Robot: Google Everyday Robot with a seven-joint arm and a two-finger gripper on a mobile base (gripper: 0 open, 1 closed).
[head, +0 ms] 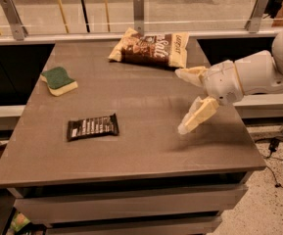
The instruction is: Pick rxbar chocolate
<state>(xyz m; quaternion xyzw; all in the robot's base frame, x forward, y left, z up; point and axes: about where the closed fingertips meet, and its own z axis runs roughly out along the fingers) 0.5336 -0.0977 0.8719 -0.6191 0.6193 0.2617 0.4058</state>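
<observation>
The rxbar chocolate [92,127] is a flat dark bar with white lettering. It lies on the grey-brown table [131,155], left of centre and towards the front. My gripper [180,101] hangs over the right part of the table, well to the right of the bar and apart from it. Its two cream fingers are spread wide, one [189,74] pointing left and the other [198,115] pointing down-left. Nothing is between them.
A tan-and-brown snack bag [150,48] lies at the table's back, just above the gripper. A green-and-yellow sponge [58,81] lies at the back left. A glass railing [139,9] runs behind the table. Cables lie on the floor [278,180] at the right.
</observation>
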